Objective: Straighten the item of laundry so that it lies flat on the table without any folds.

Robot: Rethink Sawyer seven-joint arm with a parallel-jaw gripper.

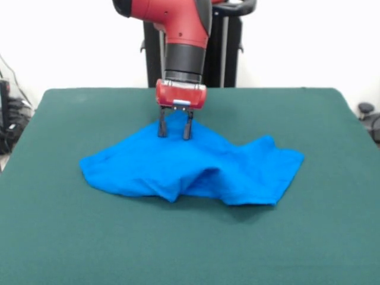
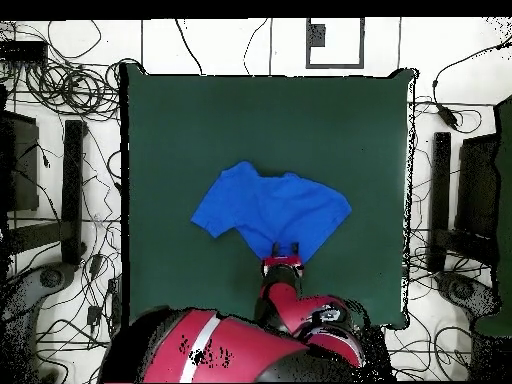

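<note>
The bright blue T-shirt (image 1: 196, 166) lies crumpled near the middle of the dark green table (image 1: 65, 237), with folds along its front edge and a ridge rising toward its far side. My gripper (image 1: 175, 132) is tilted over that far edge. Its two dark fingers (image 1: 161, 127) are apart, and a peak of blue cloth stands between them. In the overhead view the shirt (image 2: 265, 210) spreads across the table (image 2: 180, 130), and my gripper (image 2: 286, 250) is at the shirt's edge nearest the robot's base.
The robot's black pedestal (image 1: 228, 47) stands behind the table's far edge. Cables and dark stands (image 2: 70, 200) lie on the floor at both sides of the table. Bare green tabletop surrounds the shirt on all sides.
</note>
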